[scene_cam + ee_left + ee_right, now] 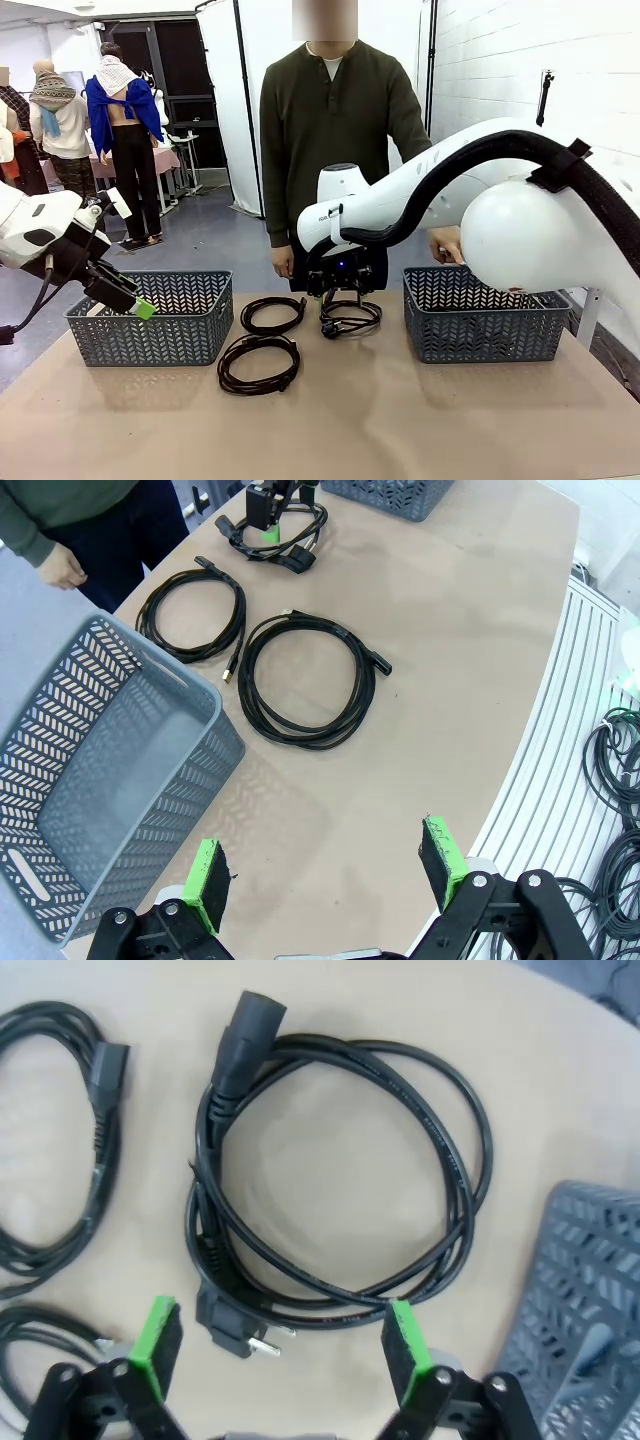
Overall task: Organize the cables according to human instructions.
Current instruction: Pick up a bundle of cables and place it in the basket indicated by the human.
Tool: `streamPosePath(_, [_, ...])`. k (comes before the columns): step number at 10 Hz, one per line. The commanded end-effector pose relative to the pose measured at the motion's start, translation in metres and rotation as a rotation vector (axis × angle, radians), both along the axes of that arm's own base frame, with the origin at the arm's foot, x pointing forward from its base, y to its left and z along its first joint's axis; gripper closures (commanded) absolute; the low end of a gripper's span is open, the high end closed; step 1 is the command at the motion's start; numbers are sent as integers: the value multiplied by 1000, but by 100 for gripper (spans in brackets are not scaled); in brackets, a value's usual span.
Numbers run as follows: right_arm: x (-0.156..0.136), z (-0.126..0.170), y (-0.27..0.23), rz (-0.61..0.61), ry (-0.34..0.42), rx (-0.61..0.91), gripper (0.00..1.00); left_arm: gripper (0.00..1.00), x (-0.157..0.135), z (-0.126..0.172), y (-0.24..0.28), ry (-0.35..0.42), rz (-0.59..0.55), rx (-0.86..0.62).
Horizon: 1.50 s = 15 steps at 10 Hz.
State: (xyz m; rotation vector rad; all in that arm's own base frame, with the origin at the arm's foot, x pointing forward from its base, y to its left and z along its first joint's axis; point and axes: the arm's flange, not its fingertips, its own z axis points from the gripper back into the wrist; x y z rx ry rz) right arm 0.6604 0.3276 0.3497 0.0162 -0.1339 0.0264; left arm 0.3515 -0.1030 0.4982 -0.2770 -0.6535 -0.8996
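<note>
hovering above a cable (pixel 238 1045), right end effector (pixel 280 1322) spread wide; left end effector (pixel 322 868) likewise

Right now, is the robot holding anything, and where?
Nothing is held. The left gripper and right gripper have open jaws; a coiled cable lies under the right one.

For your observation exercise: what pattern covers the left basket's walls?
Herringbone lattice of slanted slots on the left basket, clearest in front view.

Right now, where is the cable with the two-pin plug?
In the front view the cable lies mid-table directly under the open right gripper, between another coil on its left and the right grey basket.
</note>
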Motion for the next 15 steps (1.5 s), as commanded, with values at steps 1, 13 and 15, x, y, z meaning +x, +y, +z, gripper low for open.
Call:
streamPosePath(1, [15, 4, 8, -7, 33, -6, 0, 0, 2, -1, 2, 3, -10, -11])
streamPosePath(13, [25, -7, 11, 0, 60, -19, 0, 0, 2, -1, 2, 3, -10, -11])
streamPosePath(15, [32, -12, 10, -15, 59, -19, 0, 0, 2, -1, 2, 3, -10, -11])
